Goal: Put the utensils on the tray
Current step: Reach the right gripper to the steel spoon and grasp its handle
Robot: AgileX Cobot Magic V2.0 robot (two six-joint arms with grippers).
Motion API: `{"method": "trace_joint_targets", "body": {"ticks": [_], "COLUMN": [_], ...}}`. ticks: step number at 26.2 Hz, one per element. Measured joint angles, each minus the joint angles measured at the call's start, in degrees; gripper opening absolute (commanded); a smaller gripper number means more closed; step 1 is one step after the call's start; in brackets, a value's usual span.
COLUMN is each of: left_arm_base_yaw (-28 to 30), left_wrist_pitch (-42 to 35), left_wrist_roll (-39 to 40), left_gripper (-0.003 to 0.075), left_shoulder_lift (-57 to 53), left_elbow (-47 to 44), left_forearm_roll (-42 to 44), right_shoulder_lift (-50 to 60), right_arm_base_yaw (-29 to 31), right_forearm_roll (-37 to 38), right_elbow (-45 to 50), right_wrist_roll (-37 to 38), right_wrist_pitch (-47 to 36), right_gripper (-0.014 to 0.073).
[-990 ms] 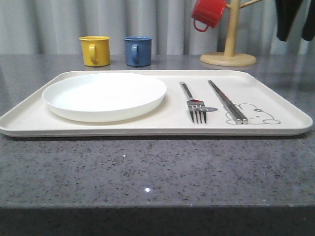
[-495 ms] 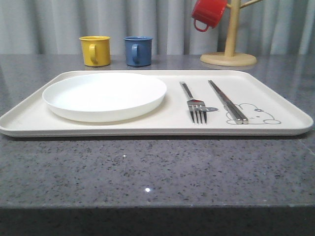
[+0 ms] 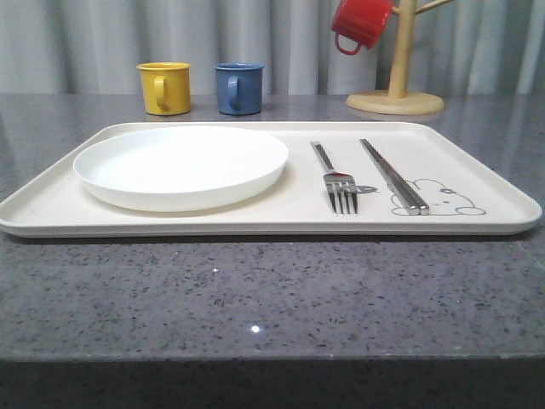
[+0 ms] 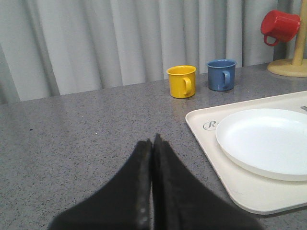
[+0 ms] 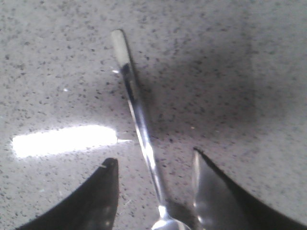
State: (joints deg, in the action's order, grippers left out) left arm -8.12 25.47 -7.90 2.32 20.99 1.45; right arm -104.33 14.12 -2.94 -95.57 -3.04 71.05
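The cream tray (image 3: 477, 153) lies on the grey counter and carries the white plate (image 3: 180, 164) on its left half. To the right of the plate lie the silver fork (image 3: 334, 177) and the metal chopsticks (image 3: 392, 175), beside the rabbit drawing. My left gripper (image 4: 153, 140) is shut with nothing in it, over bare counter beside the tray's (image 4: 211, 143) corner and the plate (image 4: 268, 141). My right gripper (image 5: 153, 163) is open low over the counter. The spoon's (image 5: 136, 112) long handle lies on the stone between its fingers, with the bowl at the frame edge.
A yellow mug (image 3: 163, 87) and a blue mug (image 3: 238, 88) stand behind the tray. A red mug (image 3: 361, 23) hangs on a wooden mug tree (image 3: 398, 77) at the back right. Grey curtains close off the far side.
A dark arm at the top right of the front view has gone out of sight. Everything on the tray has stayed put.
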Motion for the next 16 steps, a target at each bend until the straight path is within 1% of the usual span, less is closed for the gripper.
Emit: {"method": "trace_joint_targets", "body": {"ticks": [5,16], "left_arm_base_yaw": [0.0,0.0], "left_wrist_pitch": [0.0,0.0], "left_wrist_roll": [0.0,0.0], "left_gripper": [-0.0018,-0.0018], "left_shoulder_lift": [0.0,0.0], "left_elbow": [0.0,0.0], "left_forearm_roll": [0.0,0.0], "right_shoulder_lift": [-2.16,-5.54], "right_arm_base_yaw": [0.0,0.0], "right_forearm_roll": [-1.27,-1.38], "right_elbow": [0.0,0.0], "right_wrist_roll": [-0.38,-0.5], "right_wrist_pitch": [0.0,-0.21], "right_gripper": [0.0383,0.0379]}}
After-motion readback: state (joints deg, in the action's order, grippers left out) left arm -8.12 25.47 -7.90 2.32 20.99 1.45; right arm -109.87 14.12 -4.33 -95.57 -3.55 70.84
